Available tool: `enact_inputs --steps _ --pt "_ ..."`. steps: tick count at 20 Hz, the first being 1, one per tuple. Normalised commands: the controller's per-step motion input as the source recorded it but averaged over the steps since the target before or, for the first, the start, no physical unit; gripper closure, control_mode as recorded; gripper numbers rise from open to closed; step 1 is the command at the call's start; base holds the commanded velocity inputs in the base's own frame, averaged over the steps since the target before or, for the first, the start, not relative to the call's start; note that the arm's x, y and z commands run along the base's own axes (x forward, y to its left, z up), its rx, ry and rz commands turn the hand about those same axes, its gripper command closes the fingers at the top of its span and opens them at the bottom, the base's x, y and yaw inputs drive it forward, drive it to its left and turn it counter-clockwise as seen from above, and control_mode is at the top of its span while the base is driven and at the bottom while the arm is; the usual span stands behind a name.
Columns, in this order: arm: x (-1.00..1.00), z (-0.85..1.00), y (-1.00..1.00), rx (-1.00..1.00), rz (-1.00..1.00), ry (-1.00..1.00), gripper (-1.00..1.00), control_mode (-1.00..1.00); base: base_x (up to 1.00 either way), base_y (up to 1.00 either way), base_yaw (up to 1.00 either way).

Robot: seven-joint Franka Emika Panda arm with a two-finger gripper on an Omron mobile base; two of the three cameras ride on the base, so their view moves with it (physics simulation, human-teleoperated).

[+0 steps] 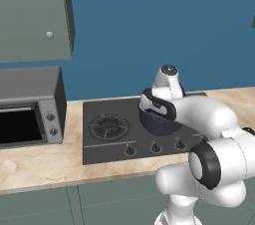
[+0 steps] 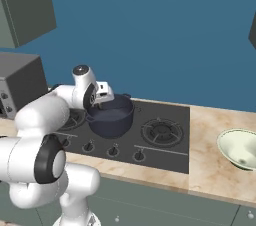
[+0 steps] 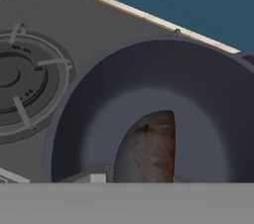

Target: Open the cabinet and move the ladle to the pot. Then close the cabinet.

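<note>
Counter (image 1: 45, 162): marble-look top carrying a black stove (image 1: 107, 139) against a blue wall.
Cabinet (image 1: 35, 15): hanging upper left.
Pot (image 2: 111, 116): sitting on the stove.
Ladle (image 3: 149, 148): lying inside the pot.
Arm: reaching over the pot.
Pincer (image 2: 102, 101): grip state impossible to tell.

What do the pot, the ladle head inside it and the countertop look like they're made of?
The pot looks like dark matte metal, perhaps enamelled: smooth navy walls with a soft sheen. The ladle head looks brown and mottled, maybe wood or tarnished metal; hard to tell. The countertop looks like polished stone: beige with marbled veining.
</note>
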Motion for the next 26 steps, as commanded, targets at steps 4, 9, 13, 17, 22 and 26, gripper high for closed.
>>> enact_inputs --steps 4,9,13,17,22,26 --pt "0.17 -0.02 -0.01 0.00 -0.02 0.03 -1.00 -1.00 0.00 0.00 0.00" --pt "0.20 -0.01 -0.04 0.00 -0.02 0.00 -1.00 -1.00 0.00 0.00 0.00" --pt "-0.09 0.19 -0.06 0.00 0.00 0.00 -1.00 -1.00 0.00 0.00 0.00" --pt "-0.63 0.15 0.00 0.00 -0.01 -0.04 -1.00 -1.00 0.00 0.00 0.00" --pt "-0.74 0.54 -0.01 0.03 -0.06 -0.04 -1.00 -1.00 0.00 0.00 0.00" --pt "-0.82 0.76 -0.03 0.06 -0.08 0.00 -1.00 -1.00 0.00 0.00 0.00"
